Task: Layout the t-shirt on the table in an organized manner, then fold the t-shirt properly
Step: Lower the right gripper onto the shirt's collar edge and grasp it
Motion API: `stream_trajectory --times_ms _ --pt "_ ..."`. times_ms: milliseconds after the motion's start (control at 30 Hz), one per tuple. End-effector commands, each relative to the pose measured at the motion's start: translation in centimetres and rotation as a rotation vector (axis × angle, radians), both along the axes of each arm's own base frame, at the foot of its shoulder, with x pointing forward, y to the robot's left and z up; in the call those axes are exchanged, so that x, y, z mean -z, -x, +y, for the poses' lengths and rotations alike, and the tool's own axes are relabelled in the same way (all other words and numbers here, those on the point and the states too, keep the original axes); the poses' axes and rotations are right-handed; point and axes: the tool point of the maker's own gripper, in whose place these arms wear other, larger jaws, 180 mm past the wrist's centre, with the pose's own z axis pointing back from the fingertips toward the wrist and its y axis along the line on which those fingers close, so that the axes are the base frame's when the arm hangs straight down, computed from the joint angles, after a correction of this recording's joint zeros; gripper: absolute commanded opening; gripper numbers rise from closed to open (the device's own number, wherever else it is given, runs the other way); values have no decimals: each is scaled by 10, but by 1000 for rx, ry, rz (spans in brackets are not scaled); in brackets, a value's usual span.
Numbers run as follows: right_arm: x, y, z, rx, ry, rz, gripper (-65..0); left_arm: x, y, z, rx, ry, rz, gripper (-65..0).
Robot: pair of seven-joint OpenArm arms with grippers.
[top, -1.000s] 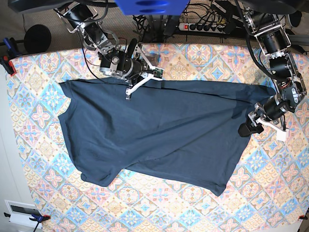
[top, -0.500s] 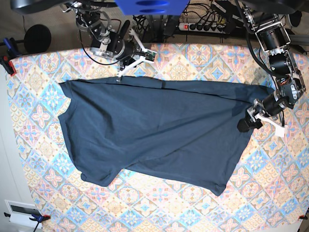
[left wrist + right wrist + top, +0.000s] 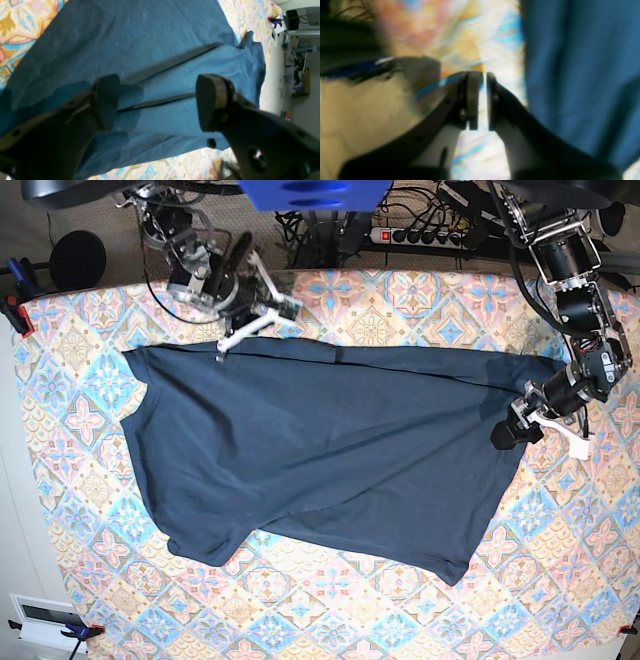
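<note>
Navy t-shirt (image 3: 330,450) spread on patterned table (image 3: 420,300), left hand (image 3: 157,102) spread apart over it, right hand (image 3: 485,100) slightly parted, empty

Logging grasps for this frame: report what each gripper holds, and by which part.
Nothing is held. The left gripper stands open above the t-shirt; the right gripper, fingers barely parted, is empty over the table.

Beyond the far edge I see a brownish carpeted floor (image 3: 90,220) with a power strip (image 3: 425,235) and a tangle of black cables (image 3: 420,205). A round black object (image 3: 78,258) sits at far left. My left wrist view shows a white wall (image 3: 271,82) and cluttered shelves (image 3: 298,65), brightly lit.
</note>
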Motion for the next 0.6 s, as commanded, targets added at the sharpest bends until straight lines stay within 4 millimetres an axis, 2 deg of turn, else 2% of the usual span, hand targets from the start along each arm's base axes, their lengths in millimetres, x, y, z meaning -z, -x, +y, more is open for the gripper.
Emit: stream_trajectory --times_ms 0,167,400,467,567 --pt "-7 -4 6 4 -27 -17 -554 -17 -9 4 -1 -8 -54 -184" --pt "-15 -16 16 10 -54 -43 -533 -14 -6 4 -2 -9 -46 -184" --pt "-21 -29 18 9 -57 -76 -531 -14 -6 5 -3 -9 -47 -184" --pt "-21 -29 18 9 -56 -75 -500 -14 -6 5 -3 -9 -47 -184" --pt "-20 -27 18 9 -56 -71 -410 -15 -7 5 -3 -9 -50 -184"
